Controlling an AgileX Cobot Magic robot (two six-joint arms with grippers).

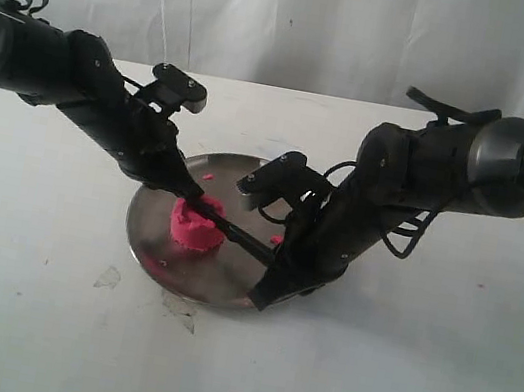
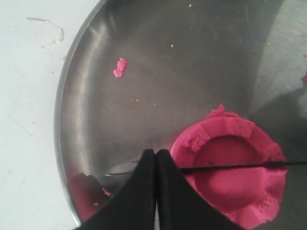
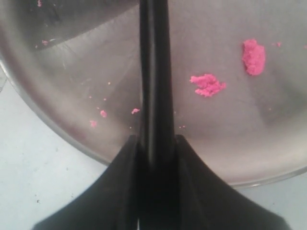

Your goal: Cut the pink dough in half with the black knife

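While in plate [image 1: 225, 174], pink dough [image 1: 193, 228] under knife [image 1: 239, 239] in right pincer [image 3: 157, 141]; left pincer [image 2: 156, 153] closed.

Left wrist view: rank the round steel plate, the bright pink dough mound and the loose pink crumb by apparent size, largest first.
1. Round steel plate
2. Bright pink dough mound
3. Loose pink crumb

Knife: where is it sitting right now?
In the exterior view, the knife runs from the right gripper leftward across the dough on the plate, its tip by the shut left gripper.
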